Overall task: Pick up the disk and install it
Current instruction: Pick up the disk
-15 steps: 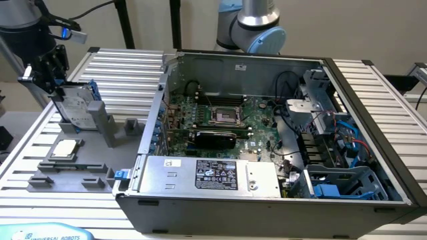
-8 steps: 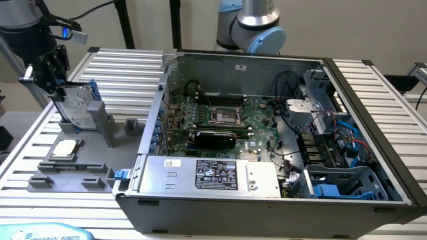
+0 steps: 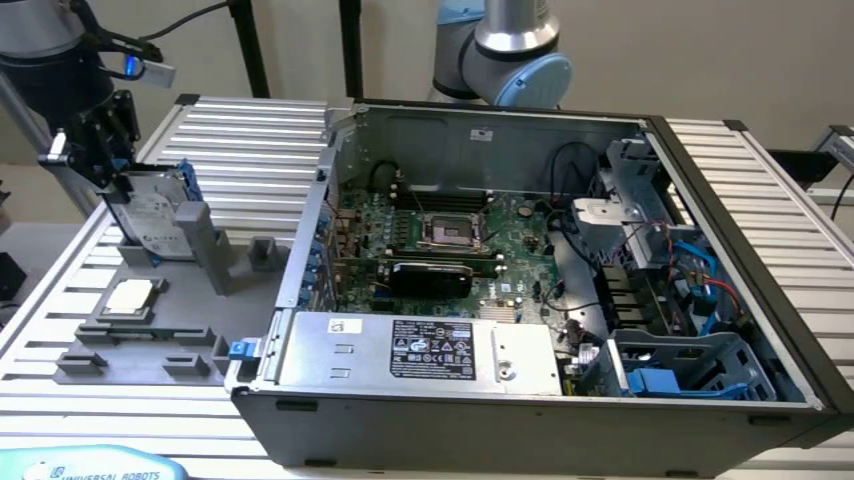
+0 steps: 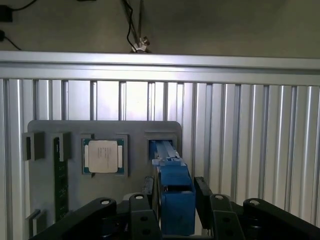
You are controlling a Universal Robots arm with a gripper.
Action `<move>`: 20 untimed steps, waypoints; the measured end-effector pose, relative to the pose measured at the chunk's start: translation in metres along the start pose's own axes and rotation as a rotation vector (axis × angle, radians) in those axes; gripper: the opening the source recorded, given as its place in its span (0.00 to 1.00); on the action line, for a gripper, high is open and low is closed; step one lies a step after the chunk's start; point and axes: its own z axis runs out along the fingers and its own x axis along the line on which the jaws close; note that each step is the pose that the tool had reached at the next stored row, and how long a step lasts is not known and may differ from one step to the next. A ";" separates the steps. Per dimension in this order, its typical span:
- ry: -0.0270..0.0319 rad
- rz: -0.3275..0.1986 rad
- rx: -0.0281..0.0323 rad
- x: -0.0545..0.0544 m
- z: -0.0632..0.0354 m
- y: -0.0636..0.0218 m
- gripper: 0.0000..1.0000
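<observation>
Disk (image 3: 150, 215) (image 4: 175, 200) stands upright on edge in a slot of the grey fixture (image 3: 200, 300) (image 4: 45, 131) on the bench (image 3: 254, 130), at the exterior view's left, beside the open computer case (image 3: 747, 330). The end effector (image 3: 127, 185) (image 4: 175, 187) sits over it, its fingers (image 4: 201, 192) set wide and closed against the disk's blue frame on both sides. A square processor chip (image 3: 131, 295) (image 4: 103, 156) lies flat nearby on the same fixture.
</observation>
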 end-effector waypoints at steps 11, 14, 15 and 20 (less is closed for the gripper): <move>0.0000 0.000 0.0002 0.001 0.0004 0.0012 0.33; 0.0000 0.000 0.0002 0.003 0.0004 0.0012 0.33; 0.0000 0.000 0.0003 0.004 0.0004 0.0011 0.33; 0.0000 0.000 0.0003 0.010 0.0003 0.0012 0.33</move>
